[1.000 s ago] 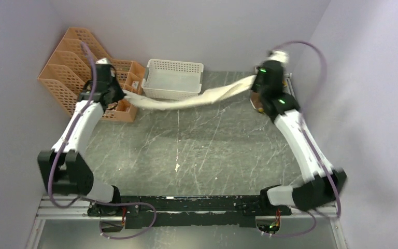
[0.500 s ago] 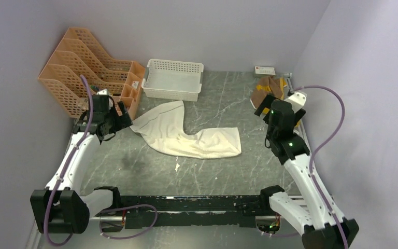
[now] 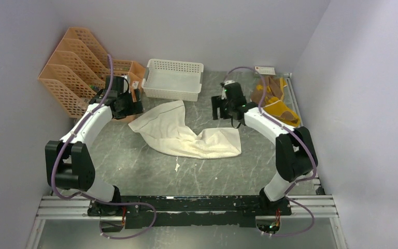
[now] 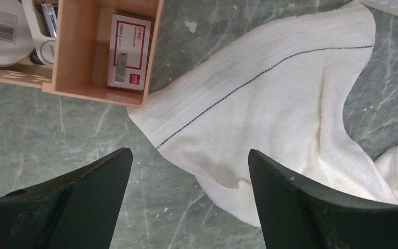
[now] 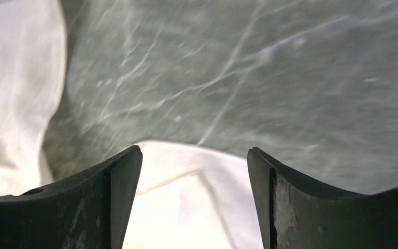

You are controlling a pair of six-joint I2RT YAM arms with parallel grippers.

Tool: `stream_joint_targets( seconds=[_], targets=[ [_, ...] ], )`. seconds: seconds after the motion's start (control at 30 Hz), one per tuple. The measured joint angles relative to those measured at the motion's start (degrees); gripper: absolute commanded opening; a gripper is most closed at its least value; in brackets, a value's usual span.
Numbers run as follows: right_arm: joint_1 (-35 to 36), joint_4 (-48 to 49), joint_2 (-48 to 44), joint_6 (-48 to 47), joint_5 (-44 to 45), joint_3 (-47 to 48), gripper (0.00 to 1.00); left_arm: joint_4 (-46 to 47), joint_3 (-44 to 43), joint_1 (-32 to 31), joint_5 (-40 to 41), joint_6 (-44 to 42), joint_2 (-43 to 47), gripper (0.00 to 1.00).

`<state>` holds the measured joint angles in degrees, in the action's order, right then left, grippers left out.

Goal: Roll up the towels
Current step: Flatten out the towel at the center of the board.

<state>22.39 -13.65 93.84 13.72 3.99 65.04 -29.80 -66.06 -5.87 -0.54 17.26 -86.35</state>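
**Cream towel lies flat-ish, rolling not yet begun**

Bent and rumpled, the cream towel sits mid-desk; the brown towel is heaped at the far right. Both end effectors hover spread and empty: left end effector over its left corner, right end effector over its right end. The next move is likely to pinch an edge, then straighten the towel. The right wrist view is blurred.

Your white-and-black left arm and right arm both reach forward, elbows bent; black two-finger left gripper and right gripper jaws spread wide.
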Motion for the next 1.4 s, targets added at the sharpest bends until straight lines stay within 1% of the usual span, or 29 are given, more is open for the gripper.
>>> stream_joint_targets(
  seconds=[0.1, 0.17, 0.27, 0.47, 0.73, 0.77, 0.97, 1.03, 1.27, 1.4],
  targets=[
    [3.0, -2.9, 1.4, -2.5, -3.8, -0.2, 0.68, -0.1, 0.0, -0.1, 0.4, -1.5, 0.0, 0.94],
    [3.5, -4.0, 1.4, -3.6, -5.8, -0.5, 0.66, -0.1, 0.0, -0.1, 0.5, -2.2, 0.0, 0.94],
    [3.4, -5.0, 1.5, -4.7, -7.7, -1.4, 0.6, -0.1, 0.0, -0.1, 0.9, -3.0, 0.0, 0.93],
    [3.4, -7.5, 2.8, -5.4, -8.5, -3.6, 0.56, -0.3, 0.2, -0.1, 1.4, -3.8, 0.0, 0.93],
    [3.4, -8.1, 6.4, -5.6, -10.2, -4.5, 0.55, -0.4, 0.2, -0.1, 1.4, -4.0, -0.4, 0.93],
    [3.4, -8.0, 6.7, -5.6, -10.3, -4.5, 0.53, -0.4, 0.2, -0.1, 1.4, -4.0, -0.6, 0.93],
    [3.4, -7.8, 8.2, -6.1, -9.6, -4.1, 0.19, -0.4, 1.4, -0.1, 1.4, -4.0, -1.6, 0.92],
    [3.3, -7.9, 8.3, -6.1, -9.1, -3.9, 0.0, -0.4, 2.2, -0.1, 1.4, -4.0, -2.0, 0.93],
    [3.3, -9.4, 7.9, -6.1, -7.2, -3.2, 0.0, -0.4, 3.7, -0.1, 1.4, -4.0, -2.4, 0.93],
    [3.3, -12.2, 4.0, -5.6, -2.8, -2.0, 0.0, -0.4, 3.7, 0.3, 1.6, -3.7, -3.9, 0.93]
  ],
)
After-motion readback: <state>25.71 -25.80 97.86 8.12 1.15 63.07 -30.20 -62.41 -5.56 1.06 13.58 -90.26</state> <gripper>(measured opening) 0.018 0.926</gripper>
